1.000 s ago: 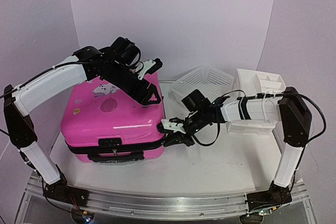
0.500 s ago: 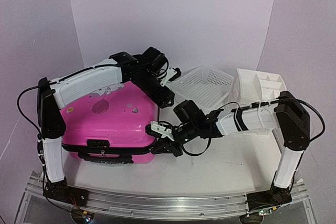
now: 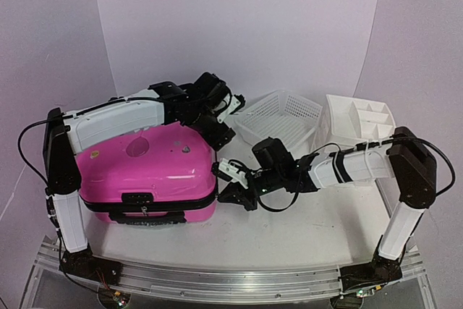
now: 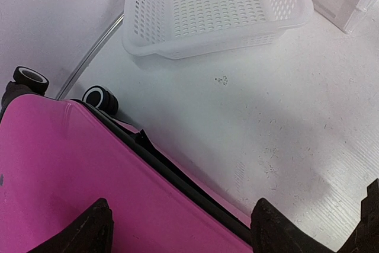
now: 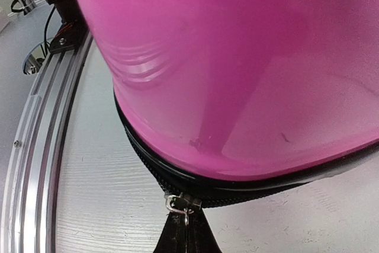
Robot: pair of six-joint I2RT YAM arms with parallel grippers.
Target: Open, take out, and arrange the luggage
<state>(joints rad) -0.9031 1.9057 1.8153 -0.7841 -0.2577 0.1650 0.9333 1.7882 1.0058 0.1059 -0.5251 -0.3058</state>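
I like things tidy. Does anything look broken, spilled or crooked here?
Nothing stands out. The pink suitcase lies flat, its zip partly open, with no cracks or spills. The white basket sits upright beside it. The right gripper just pinches the zipper pull.

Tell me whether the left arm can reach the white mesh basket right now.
Probably yes: the left gripper hovers open over the luggage's edge, and only bare table lies between it and the basket.
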